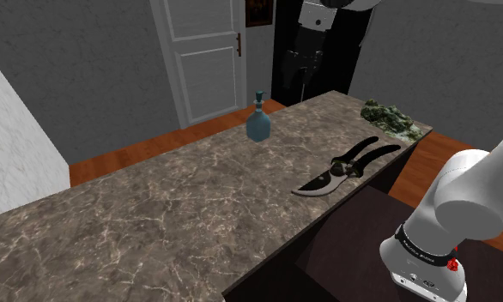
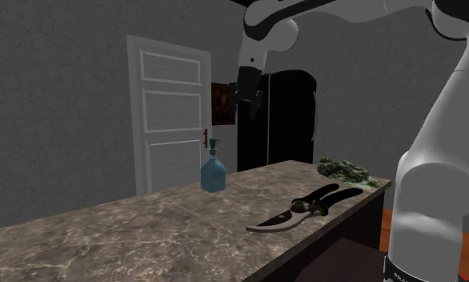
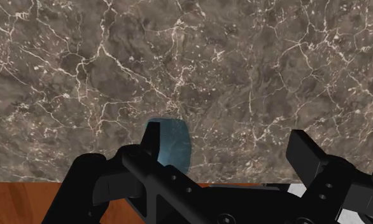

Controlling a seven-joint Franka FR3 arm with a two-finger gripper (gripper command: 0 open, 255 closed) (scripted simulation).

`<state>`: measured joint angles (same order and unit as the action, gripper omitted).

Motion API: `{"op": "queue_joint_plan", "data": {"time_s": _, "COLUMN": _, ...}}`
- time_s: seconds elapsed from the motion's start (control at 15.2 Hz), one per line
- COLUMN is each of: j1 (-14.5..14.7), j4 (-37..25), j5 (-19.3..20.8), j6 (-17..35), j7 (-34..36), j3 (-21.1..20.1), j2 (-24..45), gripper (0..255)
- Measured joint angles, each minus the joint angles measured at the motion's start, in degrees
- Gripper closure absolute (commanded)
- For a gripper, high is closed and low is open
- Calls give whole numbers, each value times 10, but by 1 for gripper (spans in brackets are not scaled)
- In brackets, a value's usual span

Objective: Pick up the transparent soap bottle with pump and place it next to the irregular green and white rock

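Hovering pincer [image 3: 226, 136], soap bottle [image 3: 173, 147] below

blue bottle [image 2: 213, 172] upright on counter [image 2: 105, 232] | shears [image 2: 305, 208] (black handles) near edge | rock [image 2: 346, 171] at corner

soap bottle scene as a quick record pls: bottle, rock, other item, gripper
bottle: blue see-through soap bottle, upright near the counter edge that faces the door
rock: green and white rock, at the counter's end, apart from the soap bottle
other item: pruning shears, lying flat near the counter's front edge
gripper: gripper open, raised above the counter, holding nothing
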<state>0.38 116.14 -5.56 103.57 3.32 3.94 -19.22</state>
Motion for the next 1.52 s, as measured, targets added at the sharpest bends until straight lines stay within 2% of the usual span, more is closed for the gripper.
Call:
{"op": "queue_joint_plan", "data": {"time_s": 0.46, "j1": -6, "j4": -125, "j5": -5, "j6": 15, "j7": -23, "j3": 15, "j2": 162, "gripper": 0}}
{"op": "queue_joint_plan", "data": {"time_s": 1.12, "j1": -29, "j4": -379, "j5": -19, "j6": -32, "j7": -50, "j3": 28, "j2": 401, "gripper": 0}}
{"op": "queue_joint_plan", "data": {"time_s": 1.52, "j1": -28, "j4": -352, "j5": -21, "j6": 7, "j7": -53, "j3": 27, "j2": 414, "gripper": 0}}
